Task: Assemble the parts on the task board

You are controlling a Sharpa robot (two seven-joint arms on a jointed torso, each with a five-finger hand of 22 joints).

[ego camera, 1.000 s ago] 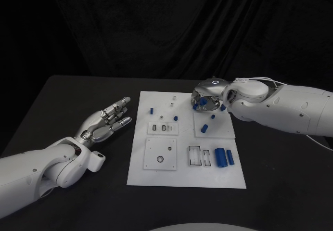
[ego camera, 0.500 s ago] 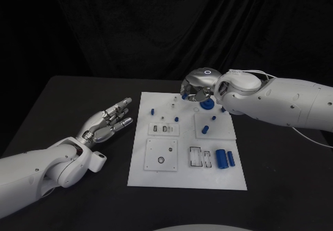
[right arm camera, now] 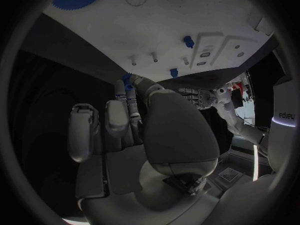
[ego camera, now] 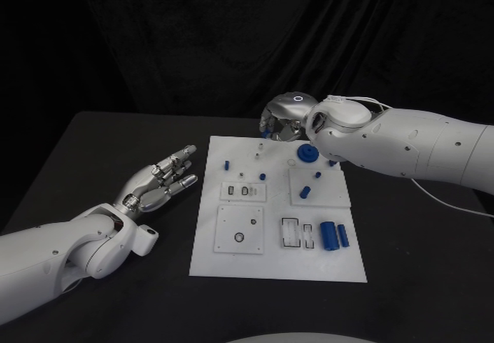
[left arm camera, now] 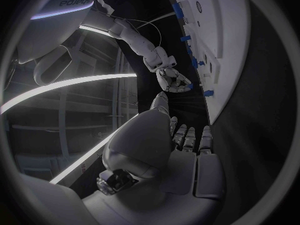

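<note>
Your right hand [ego camera: 285,121] pinches a small blue part [right arm camera: 127,80] above the board's [ego camera: 276,268] far edge. Your left hand [ego camera: 162,179] rests wide, holding nothing.

- White rectangular task board [ego camera: 273,266] lies flat in the middle of the black table, long side running away from the robot.
- Round blue toothed gear part [ego camera: 307,153] sits on its far right area.
- Two blue cylinder parts [ego camera: 331,234] lie side by side near its right edge.
- Small blue peg part [ego camera: 305,191] rests mid-board.

White arms [ego camera: 412,146], silver-fingered hands
</note>
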